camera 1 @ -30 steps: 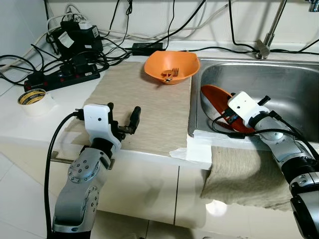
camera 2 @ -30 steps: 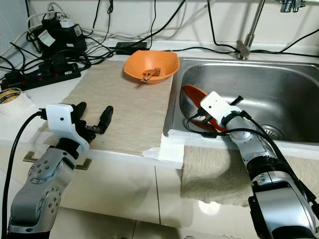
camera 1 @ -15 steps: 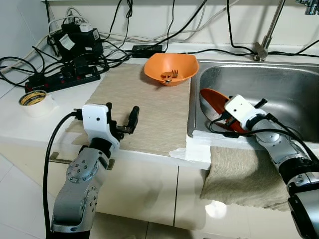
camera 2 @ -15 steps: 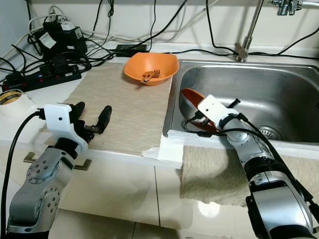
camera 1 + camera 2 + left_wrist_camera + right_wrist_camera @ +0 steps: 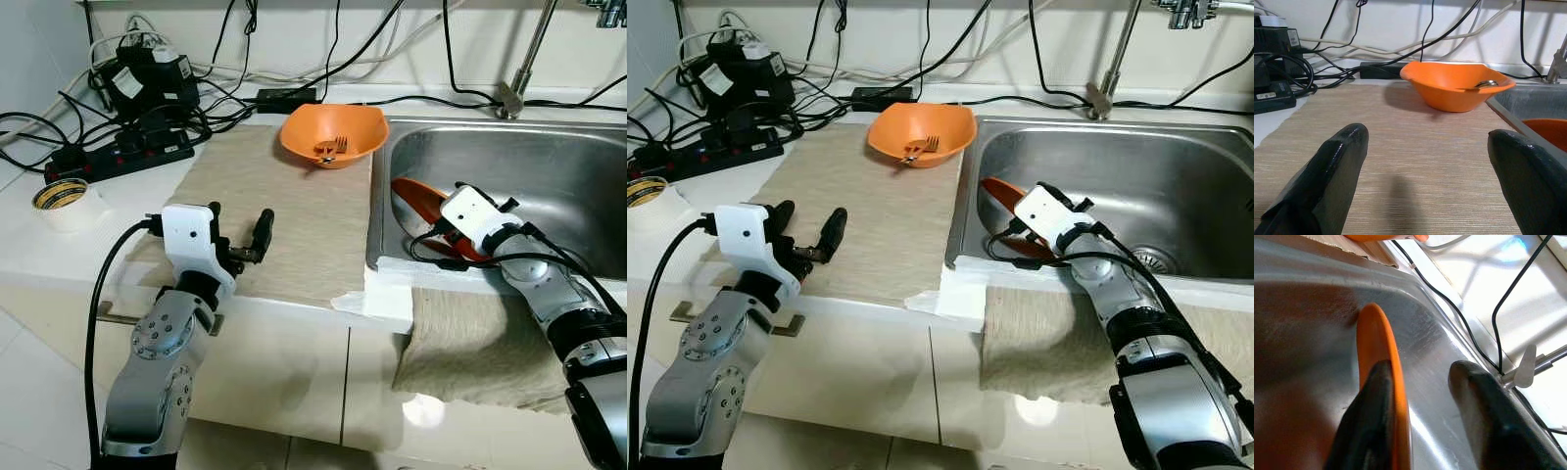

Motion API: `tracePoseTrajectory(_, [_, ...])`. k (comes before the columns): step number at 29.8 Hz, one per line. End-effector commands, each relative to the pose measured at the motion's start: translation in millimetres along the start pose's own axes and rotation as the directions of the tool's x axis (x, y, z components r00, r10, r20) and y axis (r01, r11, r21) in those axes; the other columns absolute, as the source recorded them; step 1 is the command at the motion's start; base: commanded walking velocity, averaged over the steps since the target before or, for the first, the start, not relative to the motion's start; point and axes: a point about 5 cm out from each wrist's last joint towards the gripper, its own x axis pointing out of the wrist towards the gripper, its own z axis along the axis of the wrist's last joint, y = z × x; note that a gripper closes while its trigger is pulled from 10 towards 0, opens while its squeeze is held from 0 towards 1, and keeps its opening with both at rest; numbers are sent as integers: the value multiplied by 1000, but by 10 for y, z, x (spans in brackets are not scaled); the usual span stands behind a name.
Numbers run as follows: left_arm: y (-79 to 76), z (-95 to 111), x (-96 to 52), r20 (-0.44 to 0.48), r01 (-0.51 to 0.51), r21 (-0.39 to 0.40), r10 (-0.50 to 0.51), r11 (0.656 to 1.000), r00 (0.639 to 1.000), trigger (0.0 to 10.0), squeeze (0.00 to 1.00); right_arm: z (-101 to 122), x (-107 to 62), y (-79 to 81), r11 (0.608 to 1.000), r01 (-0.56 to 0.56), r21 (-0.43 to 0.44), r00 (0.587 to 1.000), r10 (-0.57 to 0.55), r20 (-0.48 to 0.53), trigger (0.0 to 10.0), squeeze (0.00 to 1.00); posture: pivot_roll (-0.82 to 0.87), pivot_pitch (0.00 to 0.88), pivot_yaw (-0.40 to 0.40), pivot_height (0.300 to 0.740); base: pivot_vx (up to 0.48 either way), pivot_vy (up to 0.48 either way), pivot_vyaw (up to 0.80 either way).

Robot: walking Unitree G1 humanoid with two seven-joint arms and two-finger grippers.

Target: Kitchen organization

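1. Two orange dishes are the task's things: a bowl (image 5: pixel 331 134) stands on the beige mat (image 5: pixel 284 211) at its far edge, just beside the sink (image 5: pixel 549 171), and a plate (image 5: pixel 426 201) leans tilted inside the sink against its left wall.
2. Inside the bowl lies a fork (image 5: pixel 331 149), its tines pointing toward the far right rim.
3. Right gripper (image 5: pixel 1415 421): reached into the sink at the plate; in the right wrist view one black finger (image 5: pixel 1369 426) lies against the plate's rim and the other (image 5: pixel 1484 421) stands apart from it on the other side, so the jaws are apart with the rim between them, not clamped.
4. Left gripper (image 5: pixel 240 235): held over the near edge of the mat, jaws wide apart and holding nothing; the left wrist view looks along both fingers (image 5: pixel 1327 176) across the mat toward the bowl.
5. Surroundings on the counter's left: a black power strip (image 5: pixel 122 152), a pile of black adapters (image 5: pixel 152 78) and tangled cables behind the mat, and a roll of tape (image 5: pixel 64 201) well apart from the mat.
6. Behind the sink stands the tap (image 5: pixel 519 73); a cloth (image 5: pixel 480 348) hangs over the counter's front edge below the right arm.
7. Writing: white labels on the adapters are too small to read.
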Motion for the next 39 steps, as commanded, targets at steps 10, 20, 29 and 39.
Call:
tracePoseTrajectory(10, [20, -8, 23, -16, 5, 13, -5, 1000, 1000, 10000, 0, -76, 6, 147, 983, -24, 182, 998, 36, -59, 10000, 0, -4, 0, 90, 736, 0, 0, 0])
tracePoseTrajectory(20, [23, -6, 33, -17, 9, 19, -8, 1000, 1000, 10000, 0, -121, 29, 167, 867, 74, 493, 993, -19, -116, 10000, 0, -3, 0, 90, 736, 0, 0, 0])
tracePoseTrajectory(29, [44, 13, 61, -15, 11, 28, -10, 1000, 1000, 10000, 0, -236, -10, 356, 750, 111, 652, 981, 21, -191, 10000, 0, 10, 0, 96, 736, 0, 0, 0])
tracePoseTrajectory(39, [98, 43, 70, -13, 13, 48, -12, 999, 1000, 10000, 0, -324, -33, 284, 525, 233, 819, 966, -32, -255, 10000, 0, 25, 0, 109, 736, 0, 0, 0])
